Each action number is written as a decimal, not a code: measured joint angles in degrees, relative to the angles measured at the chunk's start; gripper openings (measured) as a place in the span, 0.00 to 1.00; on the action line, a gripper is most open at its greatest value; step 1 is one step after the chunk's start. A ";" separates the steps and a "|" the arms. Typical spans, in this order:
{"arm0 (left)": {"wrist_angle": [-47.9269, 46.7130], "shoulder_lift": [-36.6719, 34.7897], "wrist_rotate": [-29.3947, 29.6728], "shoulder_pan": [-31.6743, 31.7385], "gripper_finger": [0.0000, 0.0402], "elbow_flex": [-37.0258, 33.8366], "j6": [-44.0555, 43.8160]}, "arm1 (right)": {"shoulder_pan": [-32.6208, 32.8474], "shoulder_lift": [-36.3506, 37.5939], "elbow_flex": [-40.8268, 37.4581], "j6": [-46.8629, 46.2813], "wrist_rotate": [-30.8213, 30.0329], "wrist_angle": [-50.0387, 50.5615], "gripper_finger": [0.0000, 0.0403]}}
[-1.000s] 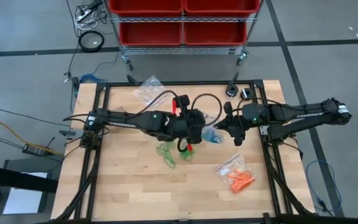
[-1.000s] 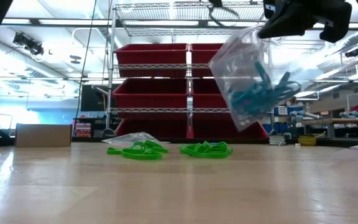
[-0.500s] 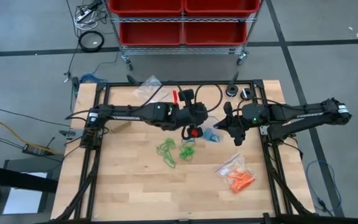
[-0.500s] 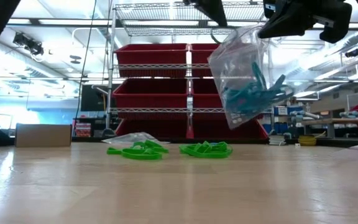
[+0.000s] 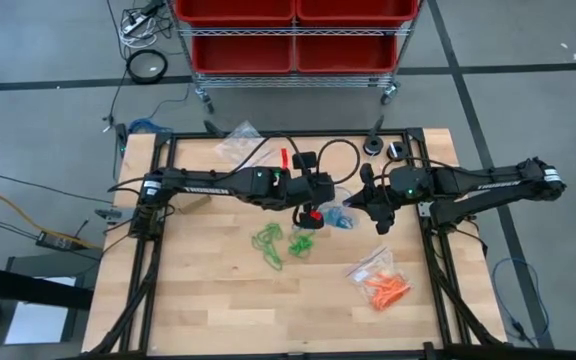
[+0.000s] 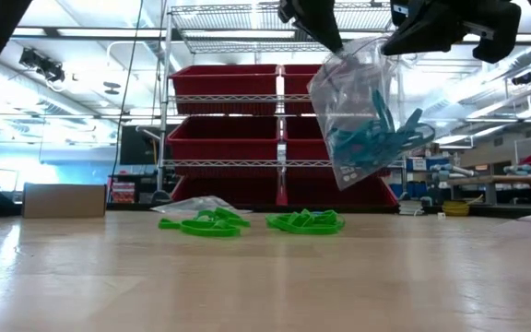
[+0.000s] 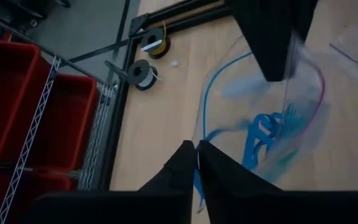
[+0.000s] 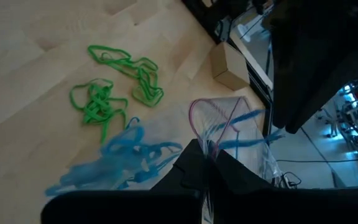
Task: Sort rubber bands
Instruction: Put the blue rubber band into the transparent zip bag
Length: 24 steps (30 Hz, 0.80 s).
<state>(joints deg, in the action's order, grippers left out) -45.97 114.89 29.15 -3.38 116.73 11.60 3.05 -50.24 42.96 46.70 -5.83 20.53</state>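
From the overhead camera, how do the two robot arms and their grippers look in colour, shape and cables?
Both arms are dark, slim and jointed. The left arm shows a small green light, a red part near its wrist and black cables looping above it. The right arm carries pale lettering along its forearm and a green light. The left gripper and right gripper have plain dark tapered fingers.

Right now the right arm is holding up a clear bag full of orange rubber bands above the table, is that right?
Not quite: the bands in the raised bag are blue rubber bands, not orange, as the low view shows. The right gripper does hold it above the table.
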 joint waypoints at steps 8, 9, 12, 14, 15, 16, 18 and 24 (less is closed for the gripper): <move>2.64 0.00 1.78 -0.49 0.33 0.00 -0.12 | 0.00 0.00 0.00 -0.02 -0.01 -0.06 0.00; 2.32 -0.02 2.95 -0.62 0.36 0.02 -0.55 | 0.00 0.00 0.00 -0.02 -0.01 -0.06 0.00; -0.86 -0.55 5.05 -1.11 0.42 0.02 -3.19 | -0.02 0.00 0.00 -0.25 -0.02 0.13 0.00; -3.94 -1.13 5.37 -1.53 0.43 0.03 -5.95 | -0.01 0.00 0.00 -0.35 -0.03 0.34 0.00; -5.54 -1.24 5.49 -1.86 0.43 0.04 -7.42 | -0.02 0.00 0.00 -0.34 -0.03 0.39 0.00; -6.49 -1.27 5.56 -2.29 0.43 0.04 -8.91 | -0.02 0.00 0.00 -0.35 -0.03 0.38 0.00; -8.57 -1.27 6.54 -3.64 0.42 0.04 -11.25 | -0.02 0.00 0.00 -0.33 -0.03 0.44 0.00; -7.77 -1.55 18.81 -9.18 0.39 -1.91 -13.40 | -0.02 -0.02 0.00 -0.40 -0.03 0.50 0.00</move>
<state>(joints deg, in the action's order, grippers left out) -53.74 113.34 47.96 -12.56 114.82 -1.81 3.03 -50.26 42.96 46.30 -5.86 21.03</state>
